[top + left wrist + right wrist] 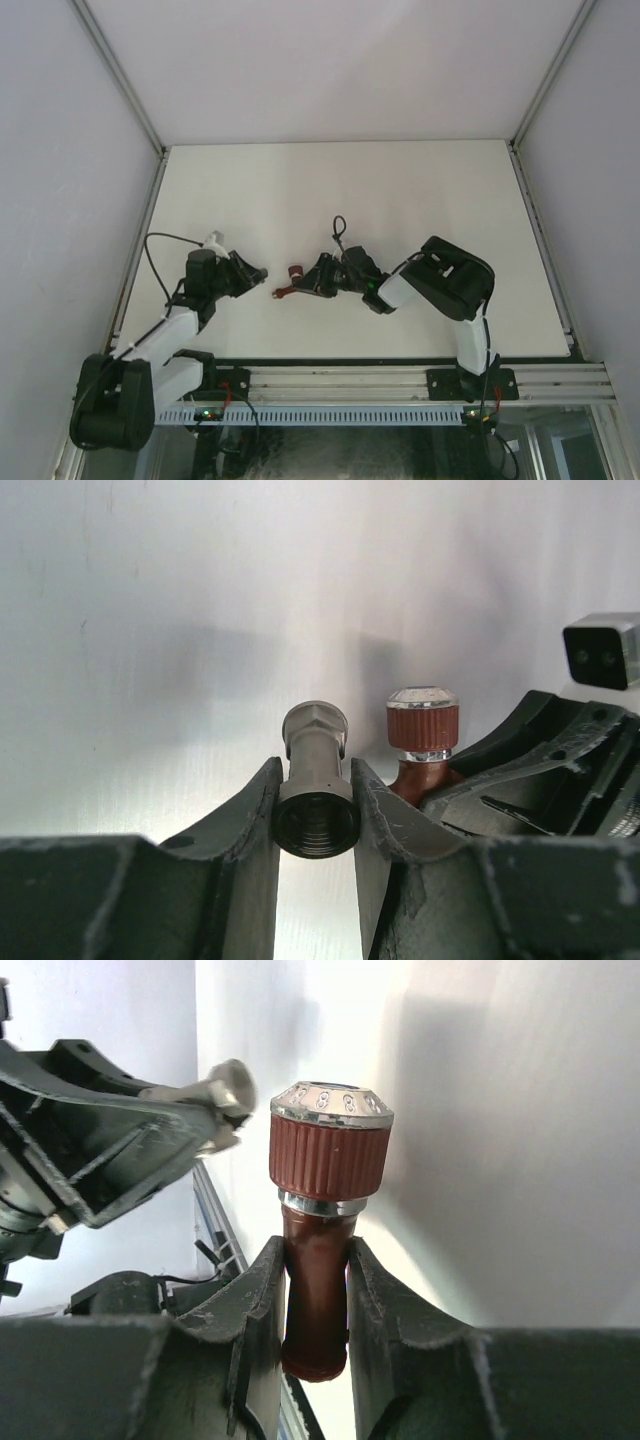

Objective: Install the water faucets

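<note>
From where I stand I count two robot arms, the left arm (165, 335) and the right arm (440, 282), each ending in one gripper: the left gripper (260, 271) and the right gripper (308, 283). There is one dark red-brown tap body (318, 1290) with a single ribbed knob (330, 1155), and one grey metal fitting (315, 780). One white table (400, 190) lies under it all.

This looks like a robot lab, maybe a small test booth, because a bare white worktop (400, 200) sits boxed in by plain white walls (60, 150) and metal frame bars (120, 75), with a left arm (170, 335) and a right arm (450, 285) bolted to a metal rail (560, 378).
</note>
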Available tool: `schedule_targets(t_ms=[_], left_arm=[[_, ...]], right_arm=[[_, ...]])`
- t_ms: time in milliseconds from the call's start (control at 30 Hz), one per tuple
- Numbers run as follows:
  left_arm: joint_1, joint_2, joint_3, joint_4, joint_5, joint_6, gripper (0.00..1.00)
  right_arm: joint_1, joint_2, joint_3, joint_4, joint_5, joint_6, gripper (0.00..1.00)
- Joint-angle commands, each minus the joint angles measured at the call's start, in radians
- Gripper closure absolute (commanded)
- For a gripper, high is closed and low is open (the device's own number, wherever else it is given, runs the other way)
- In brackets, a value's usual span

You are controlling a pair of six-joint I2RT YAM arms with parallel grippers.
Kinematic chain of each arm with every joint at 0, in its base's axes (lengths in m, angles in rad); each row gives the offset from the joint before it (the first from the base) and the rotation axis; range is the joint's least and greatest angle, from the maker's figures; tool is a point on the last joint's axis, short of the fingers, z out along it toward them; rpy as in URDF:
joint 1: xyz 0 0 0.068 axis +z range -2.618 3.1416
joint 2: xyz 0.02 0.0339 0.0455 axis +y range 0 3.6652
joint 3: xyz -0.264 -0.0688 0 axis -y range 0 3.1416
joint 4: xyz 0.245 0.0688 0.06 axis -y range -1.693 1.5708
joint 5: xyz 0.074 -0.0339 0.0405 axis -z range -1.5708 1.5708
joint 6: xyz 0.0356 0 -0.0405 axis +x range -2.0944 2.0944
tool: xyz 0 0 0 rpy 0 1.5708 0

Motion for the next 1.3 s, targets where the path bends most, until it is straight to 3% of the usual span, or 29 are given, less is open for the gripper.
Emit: schedule_targets(t_ms=[0, 233, 433, 567, 833, 1100, 1267], left_arm=[[-0.001, -0.104, -0.035, -0.005, -0.020, -0.031, 1.00], [-0.004, -0.023, -0.051, -0.013, 0.044, -0.019, 1.00], [-0.006, 0.009, -0.124, 0.152, 0.051, -0.135, 1.00], [-0.010, 0.100, -0.115, 0.266, 0.141, -0.139, 1.00], [-0.012, 0.136, -0.146, 0.301, 0.195, -0.123, 1.00], [-0.014, 0.124, -0.128, 0.312, 0.343, -0.049, 1.00], [-0.013, 0.168, -0.118, 0.404, 0.347, -0.072, 1.00]], right_arm=[[-0.006, -0.070, -0.047, -0.002, 0.085, -0.068, 1.00], [-0.006, -0.032, -0.088, 0.108, 0.094, 0.014, 0.96], [0.006, -0.052, -0.109, 0.094, 0.127, 0.008, 0.94], [0.027, -0.057, -0.114, 0.115, 0.132, -0.015, 0.92], [-0.002, -0.108, -0.149, 0.072, 0.175, -0.039, 0.90], [-0.062, -0.143, -0.161, 0.063, 0.102, -0.096, 0.92], [-0.068, -0.113, -0.157, 0.108, -0.013, -0.098, 0.91]])
